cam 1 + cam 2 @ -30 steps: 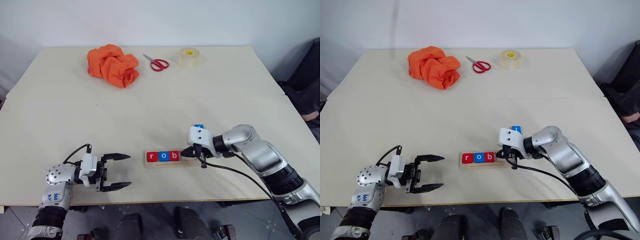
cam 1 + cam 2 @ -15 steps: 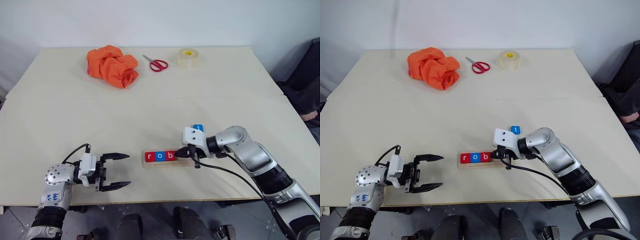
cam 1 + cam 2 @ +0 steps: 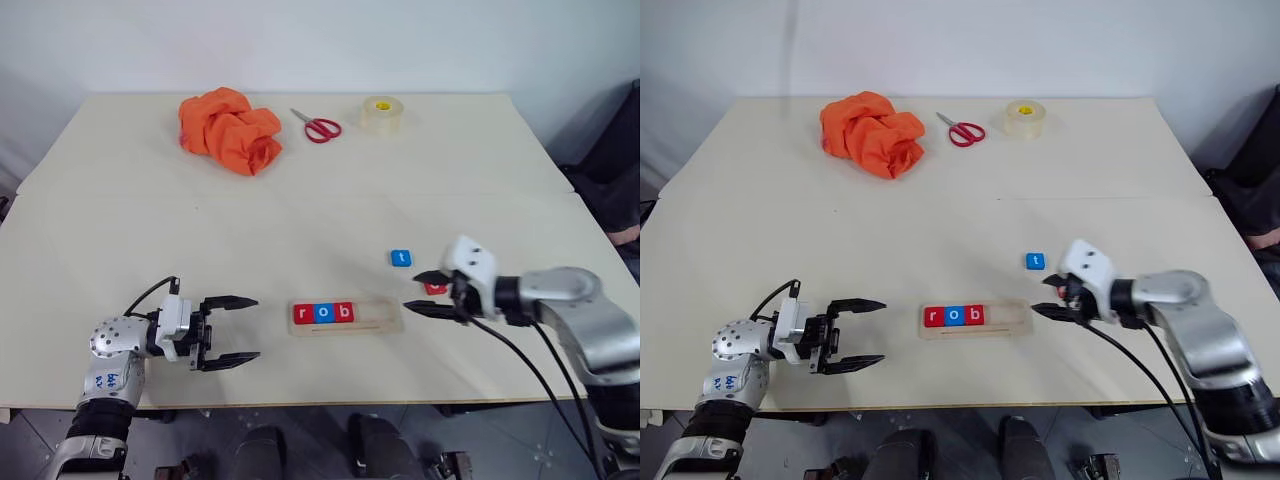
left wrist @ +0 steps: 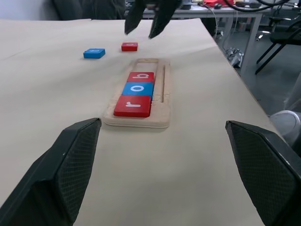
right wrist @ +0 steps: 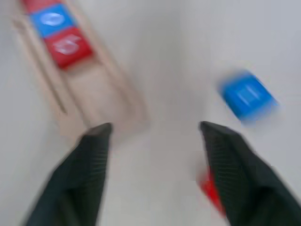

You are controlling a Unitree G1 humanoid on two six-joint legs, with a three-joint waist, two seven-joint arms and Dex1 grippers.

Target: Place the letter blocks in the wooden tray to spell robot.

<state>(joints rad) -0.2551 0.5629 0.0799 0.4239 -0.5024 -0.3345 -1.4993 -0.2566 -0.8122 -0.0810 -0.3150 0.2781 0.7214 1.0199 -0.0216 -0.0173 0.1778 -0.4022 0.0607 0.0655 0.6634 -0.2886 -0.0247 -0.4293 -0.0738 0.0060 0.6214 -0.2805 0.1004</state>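
1. Right gripper (image 3: 424,292): fingers spread wide, nothing between them, hovering just right of the wooden tray's empty end.
2. Small red letter block (image 4: 129,46) on the table directly under that gripper, partly hidden by its fingers in the head views; letter unreadable.
3. Blue "t" block (image 3: 400,258) flat on the table, just beyond and left of the right gripper, apart from the tray.
4. Wooden tray (image 3: 385,321) lying crosswise near the front edge of the table (image 3: 300,220), between the two grippers.
5. Three blocks seated in the tray's left part, touching in a row: red "r" (image 3: 303,314), blue "o" (image 3: 323,313), red "b" (image 3: 343,312). Right part of the tray bare.
6. Left gripper (image 3: 232,331): fingers wide apart, empty, level and pointed toward the tray from the left, near but not touching.
7. Far side of the table: crumpled orange cloth (image 3: 231,129), red-handled scissors (image 3: 316,125), roll of clear tape (image 3: 380,113), all well apart from the tray.
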